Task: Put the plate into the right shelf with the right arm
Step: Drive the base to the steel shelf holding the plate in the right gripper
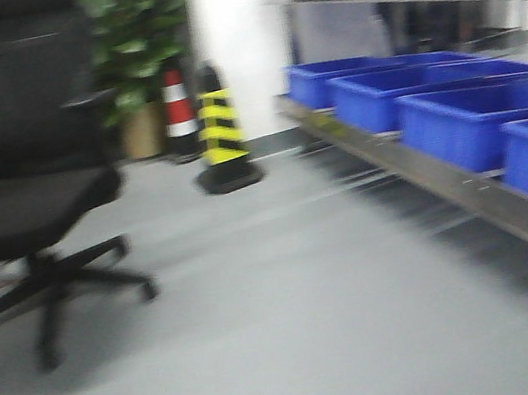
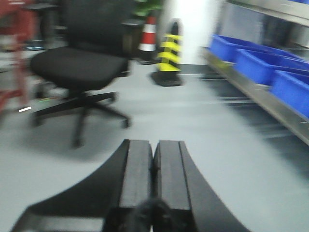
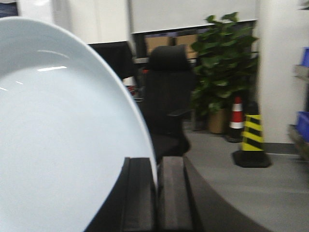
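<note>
The round, shallow, pale-blue plastic plate [image 3: 63,135] fills the left half of the right wrist view. It stands on edge with its glossy whitish inside towards the camera, carried in the air and well away from any tabletop. The black angular right arm's fingers [image 3: 140,193] are drawn in narrow on its low raised rim, which runs up through the slim gap between them, so the hold is an edge pinch at one spot of the rim. The black left arm's fingers [image 2: 137,174] are pressed together with nothing between them. The plate looks light and stiff and unlikely to shatter, but its shiny surface is probably slippery. With nearly all of the disc hanging out to one side of the pinch, it may well swivel or creep in the grip if swung sharply. The rim is the sensible place to hold it, since the flat middle gives the fingers no purchase. The shiny brushed stainless-steel shelf [image 1: 411,165] runs along the right of the front view, its lower level lined with big blue plastic bins [image 1: 454,120] and more bins above. The pictures are too blurred to tell where a free spot lies. A black office chair [image 1: 36,195] and a yellow-and-black striped cone [image 1: 222,139] stand on the grey floor to the left, well apart from the shelf.
</note>
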You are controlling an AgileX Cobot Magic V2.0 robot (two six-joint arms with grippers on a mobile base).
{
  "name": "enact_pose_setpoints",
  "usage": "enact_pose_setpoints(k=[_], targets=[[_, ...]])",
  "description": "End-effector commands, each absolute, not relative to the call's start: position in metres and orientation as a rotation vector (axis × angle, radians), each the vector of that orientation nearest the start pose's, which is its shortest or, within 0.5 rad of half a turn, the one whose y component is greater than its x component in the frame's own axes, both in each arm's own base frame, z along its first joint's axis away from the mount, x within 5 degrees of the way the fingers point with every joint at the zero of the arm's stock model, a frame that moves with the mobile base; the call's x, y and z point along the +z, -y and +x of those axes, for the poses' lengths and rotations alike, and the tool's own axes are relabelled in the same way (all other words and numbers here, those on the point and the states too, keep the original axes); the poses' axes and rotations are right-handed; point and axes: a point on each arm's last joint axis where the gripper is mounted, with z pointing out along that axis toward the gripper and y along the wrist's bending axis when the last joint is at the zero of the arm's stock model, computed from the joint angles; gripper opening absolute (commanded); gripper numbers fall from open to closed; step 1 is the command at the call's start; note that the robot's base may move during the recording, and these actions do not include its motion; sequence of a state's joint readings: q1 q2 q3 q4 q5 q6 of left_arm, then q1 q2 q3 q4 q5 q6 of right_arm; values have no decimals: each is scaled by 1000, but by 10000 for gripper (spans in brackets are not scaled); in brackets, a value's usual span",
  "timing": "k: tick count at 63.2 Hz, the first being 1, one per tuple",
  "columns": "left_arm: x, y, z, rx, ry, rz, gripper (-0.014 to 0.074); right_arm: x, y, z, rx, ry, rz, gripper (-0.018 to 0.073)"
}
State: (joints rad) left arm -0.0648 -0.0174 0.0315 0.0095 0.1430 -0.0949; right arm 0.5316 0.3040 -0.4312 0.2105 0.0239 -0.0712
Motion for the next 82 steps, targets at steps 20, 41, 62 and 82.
enact_pose_setpoints(k=[20,41,62,82], targets=[[195,4,56,-130,-1564,-18,-47,354,-34,60,557,-1263,-241,57],[195,4,56,-130,-1564,-18,-47,353,-34,60,557,-1264,-241,57],[195,4,56,-130,-1564,-18,-47,353,-34,60,557,-1264,-241,57],[195,4,56,-130,-1564,-18,-47,353,-34,60,557,-1265,-241,57]])
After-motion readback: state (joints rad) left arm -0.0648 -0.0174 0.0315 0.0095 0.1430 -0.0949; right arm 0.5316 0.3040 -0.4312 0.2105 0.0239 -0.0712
